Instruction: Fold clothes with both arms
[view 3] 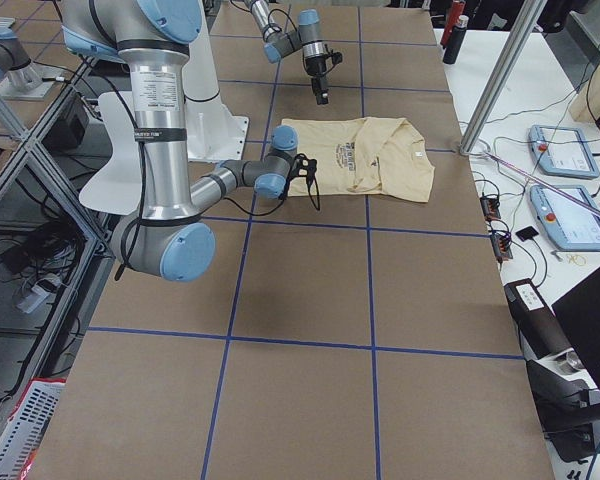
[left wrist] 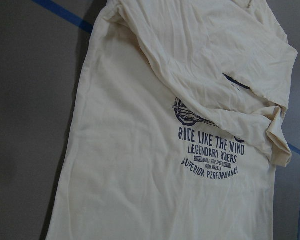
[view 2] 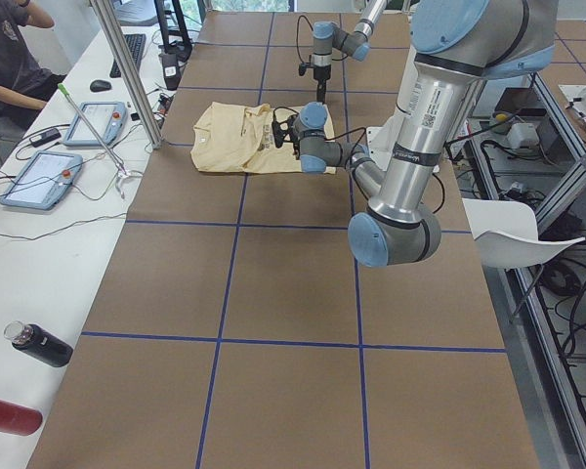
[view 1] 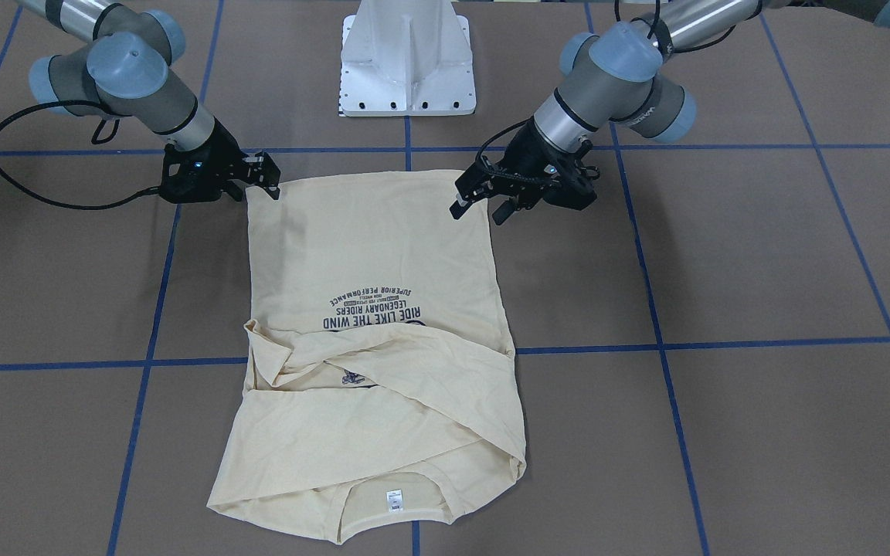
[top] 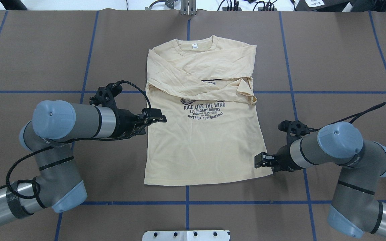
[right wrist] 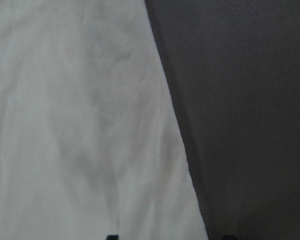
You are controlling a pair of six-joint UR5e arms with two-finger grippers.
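The clothes are one cream-yellow long-sleeved shirt (view 1: 383,255) (top: 203,147) (left wrist: 140,165). It lies flat with its navy print up, both sleeves crossed over the chest and the collar at the far side from the robot. My left gripper (view 1: 482,208) (top: 155,117) hovers open over the shirt's side edge at mid-body, holding nothing. My right gripper (view 1: 263,181) (top: 260,160) is low at the hem corner on the opposite side. In the right wrist view its open fingertips (right wrist: 112,236) straddle the shirt's edge (right wrist: 65,125).
The white pedestal base (view 1: 408,69) (top: 186,235) stands at the robot's side of the brown table, which is crossed by blue tape lines (top: 186,192). A side bench holds tablets (view 2: 39,176) and bottles (view 2: 39,344), and a person (view 2: 5,59) sits there.
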